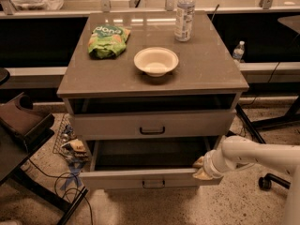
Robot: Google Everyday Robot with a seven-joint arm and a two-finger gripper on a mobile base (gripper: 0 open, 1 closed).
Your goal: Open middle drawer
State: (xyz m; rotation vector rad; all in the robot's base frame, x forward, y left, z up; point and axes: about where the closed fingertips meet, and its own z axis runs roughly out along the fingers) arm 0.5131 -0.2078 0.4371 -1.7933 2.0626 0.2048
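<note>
Middle drawer (117, 178) stood open over a speckled floor (234, 205).
Gripper (200, 168) sat at its three o'clock end, hold unclear; a bowl (156, 61) rested on the tabletop (208, 74).

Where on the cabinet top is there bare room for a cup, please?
Free: the strip between bowl and the cabinet top's front edge, and the right side before the water bottle. Crowded: the back, by chip bag and bottle. The pincer sits at the pulled-out drawer's right end.
</note>
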